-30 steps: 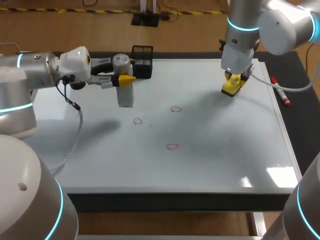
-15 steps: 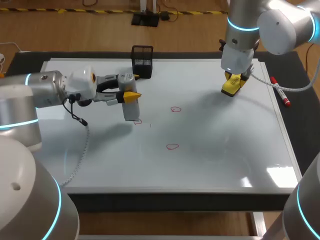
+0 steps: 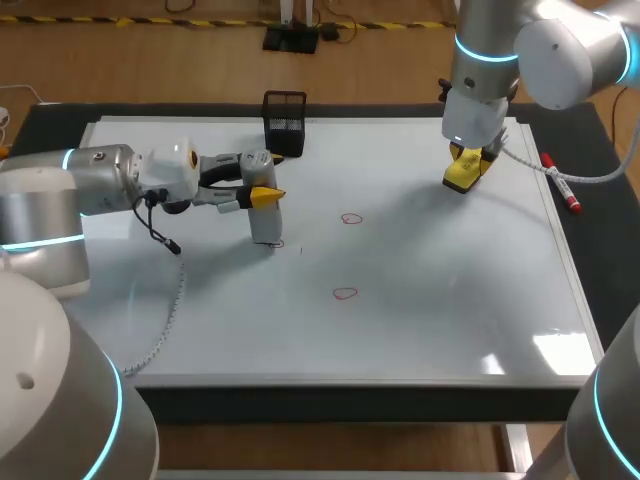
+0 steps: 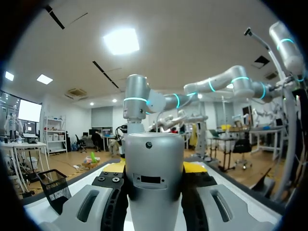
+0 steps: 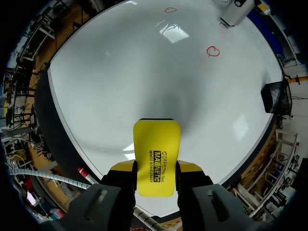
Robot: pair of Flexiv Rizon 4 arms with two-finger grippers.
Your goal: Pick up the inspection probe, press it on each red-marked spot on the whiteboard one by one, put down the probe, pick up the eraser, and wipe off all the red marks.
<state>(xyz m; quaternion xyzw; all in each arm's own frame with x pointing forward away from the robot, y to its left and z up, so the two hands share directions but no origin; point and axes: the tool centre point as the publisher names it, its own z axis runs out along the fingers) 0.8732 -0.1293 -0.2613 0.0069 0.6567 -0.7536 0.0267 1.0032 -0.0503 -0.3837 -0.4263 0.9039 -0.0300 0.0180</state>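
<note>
Your left gripper (image 3: 263, 178) was pinching the silver cylindrical probe (image 3: 265, 222) from both sides. The probe stood upright over the left-centre of the white whiteboard (image 3: 450, 320). Its lower end sat on the leftmost red circle mark (image 3: 277, 243) and hid part of it; contact with the board couldn't be confirmed. In the left wrist view the probe (image 4: 154, 187) filled the gap in the left gripper (image 4: 154, 167).

A far red mark (image 3: 351, 218) lay right of the probe, and a near red mark (image 3: 345, 293) lay closer to you, both uncovered.

Your right gripper (image 3: 468, 162) was clamped on the yellow block eraser (image 3: 460, 180) at the board's far right. In the right wrist view the eraser (image 5: 155, 144) had both fingers of the right gripper (image 5: 155, 167) on its sides. Whether it touched the board: can't tell.

A black mesh pen cup (image 3: 284, 122) stood at the board's far edge. A red marker pen (image 3: 561, 183) lay on the dark table right of the board.
</note>
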